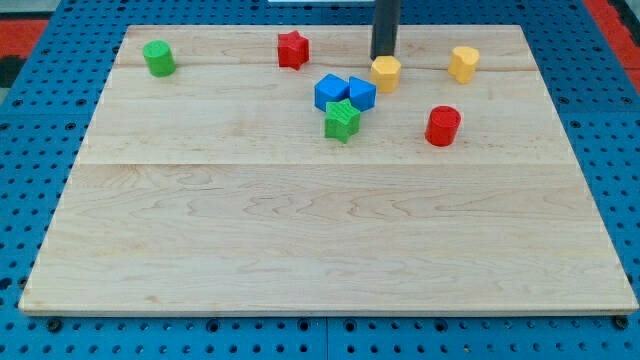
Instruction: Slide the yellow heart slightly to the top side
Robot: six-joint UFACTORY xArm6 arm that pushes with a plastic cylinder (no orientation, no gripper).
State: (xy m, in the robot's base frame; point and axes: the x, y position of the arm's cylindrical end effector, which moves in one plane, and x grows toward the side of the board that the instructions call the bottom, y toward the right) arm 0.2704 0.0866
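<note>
My tip [384, 58] at upper centre of frame, touching top edge of yellow block [386, 73] (shape unclear: this or yellow block at upper right [463, 63] may be heart). No hand fitted; rod only. Blue blocks [343, 92] just left of tip, green star [342, 120] touching them below. Red star [292, 49], red cylinder [442, 126], green cylinder [158, 58] apart on worktop [320, 240]. No legible writing.
</note>
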